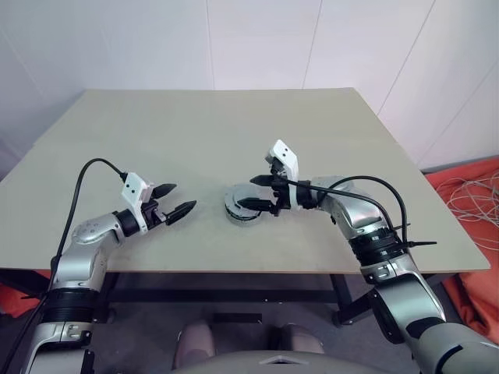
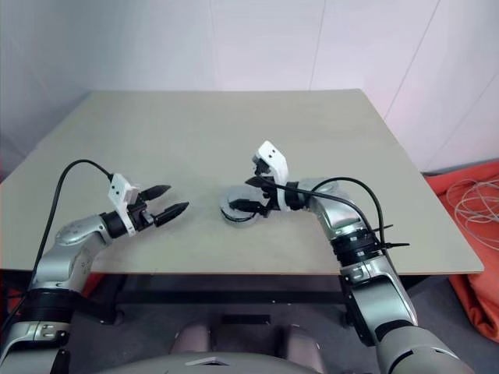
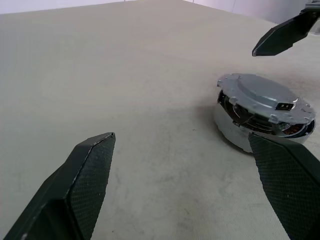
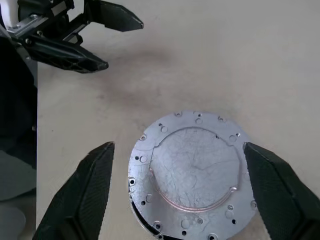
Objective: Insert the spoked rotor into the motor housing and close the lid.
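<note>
A round silver lid (image 4: 192, 170) lies on top of the motor housing (image 3: 232, 131) near the table's front middle. Copper windings show through the gap under the lid's rim, where it sits slightly off the housing. The spoked rotor is hidden. My right gripper (image 1: 248, 192) hovers open just above the lid, one finger on each side and neither touching it. My left gripper (image 1: 185, 195) stands open a hand's width to the left of the housing, pointing toward it and holding nothing.
The beige table (image 1: 234, 125) stretches far behind the housing, and its front edge is close below both grippers. An orange cloth with white cables (image 1: 468, 195) lies on the floor beyond the table's right edge.
</note>
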Robot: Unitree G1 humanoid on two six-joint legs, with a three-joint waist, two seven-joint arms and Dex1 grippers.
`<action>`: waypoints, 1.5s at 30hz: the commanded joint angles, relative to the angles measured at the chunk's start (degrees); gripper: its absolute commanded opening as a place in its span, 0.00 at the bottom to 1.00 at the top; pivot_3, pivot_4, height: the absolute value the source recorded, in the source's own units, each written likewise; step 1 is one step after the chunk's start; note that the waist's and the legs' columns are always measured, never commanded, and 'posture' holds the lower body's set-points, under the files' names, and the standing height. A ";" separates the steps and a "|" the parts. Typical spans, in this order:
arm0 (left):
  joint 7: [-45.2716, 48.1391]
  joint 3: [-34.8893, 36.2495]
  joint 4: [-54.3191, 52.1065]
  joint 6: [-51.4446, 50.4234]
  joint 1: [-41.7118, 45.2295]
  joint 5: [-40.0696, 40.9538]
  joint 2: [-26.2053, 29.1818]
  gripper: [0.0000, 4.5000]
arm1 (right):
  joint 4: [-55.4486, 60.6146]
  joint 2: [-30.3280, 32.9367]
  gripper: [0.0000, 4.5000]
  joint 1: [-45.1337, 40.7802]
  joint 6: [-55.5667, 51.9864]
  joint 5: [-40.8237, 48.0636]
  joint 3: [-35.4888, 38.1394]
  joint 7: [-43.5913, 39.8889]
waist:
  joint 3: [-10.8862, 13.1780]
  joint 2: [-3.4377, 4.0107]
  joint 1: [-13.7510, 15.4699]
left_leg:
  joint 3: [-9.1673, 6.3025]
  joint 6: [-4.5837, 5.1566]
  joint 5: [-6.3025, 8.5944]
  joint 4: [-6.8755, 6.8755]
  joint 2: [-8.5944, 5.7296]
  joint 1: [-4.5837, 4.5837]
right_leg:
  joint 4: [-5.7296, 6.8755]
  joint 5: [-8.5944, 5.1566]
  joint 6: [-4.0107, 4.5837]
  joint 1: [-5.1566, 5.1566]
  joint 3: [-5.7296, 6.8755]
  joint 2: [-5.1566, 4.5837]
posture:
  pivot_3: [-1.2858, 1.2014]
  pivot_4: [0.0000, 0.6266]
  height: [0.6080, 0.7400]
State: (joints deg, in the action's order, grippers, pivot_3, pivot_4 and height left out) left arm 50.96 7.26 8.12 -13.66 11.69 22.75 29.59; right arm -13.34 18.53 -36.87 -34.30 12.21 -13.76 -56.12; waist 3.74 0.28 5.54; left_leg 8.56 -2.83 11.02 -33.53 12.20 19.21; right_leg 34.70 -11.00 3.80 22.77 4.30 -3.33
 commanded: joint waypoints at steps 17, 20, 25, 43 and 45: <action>-0.23 1.20 -2.09 0.47 0.85 0.63 0.64 1.00 | -5.53 -2.78 0.99 -1.21 7.08 -5.05 -2.87 3.09 | 0.00 0.00 -0.02 | 0.00 0.00 0.00 0.04 0.01 0.02 | 0.00 0.00 0.00 0.04 0.00 -0.01 | 0.52 0.00 1.00; -0.27 1.24 -1.97 0.67 0.94 0.53 0.68 1.00 | -6.68 -2.68 0.99 -1.33 8.66 -6.57 -3.62 3.70 | 0.00 0.00 -0.03 | 0.00 0.00 0.00 0.04 0.00 0.02 | 0.00 0.00 0.00 0.04 0.00 0.00 | 0.52 0.00 1.00; -0.31 1.25 -2.00 0.59 1.08 0.55 0.70 1.00 | -6.72 -2.15 0.71 -1.04 10.98 -7.88 -4.68 3.06 | 0.00 0.00 -0.04 | 0.00 0.00 0.00 0.05 0.01 0.01 | 0.00 0.00 0.00 0.04 0.00 0.00 | 0.52 0.00 1.00; -0.31 1.07 -2.13 0.26 1.13 0.72 0.54 1.00 | -3.79 -2.15 0.70 -1.37 9.82 -6.46 -3.23 1.66 | 0.00 0.00 -0.04 | 0.01 -0.01 0.00 0.13 0.01 0.02 | 0.00 0.00 0.01 0.08 0.00 0.00 | 0.52 0.00 1.00; -0.34 1.01 -2.09 0.30 1.12 0.69 0.50 1.00 | -3.56 -1.94 0.70 -1.42 9.84 -6.68 -3.40 1.56 | 0.00 0.00 -0.04 | 0.01 -0.01 0.00 0.13 0.01 0.02 | 0.00 0.00 0.01 0.08 -0.01 0.00 | 0.52 0.00 1.00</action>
State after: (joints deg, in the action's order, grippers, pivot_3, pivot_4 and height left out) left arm 50.76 7.29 8.10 -13.72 11.68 22.80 29.64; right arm -19.78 16.32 -37.40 -25.00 4.64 -18.35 -54.21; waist 3.74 0.28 5.49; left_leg 8.57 -2.83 11.02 -33.40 12.22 19.23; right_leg 34.69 -11.00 3.81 22.85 4.30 -3.33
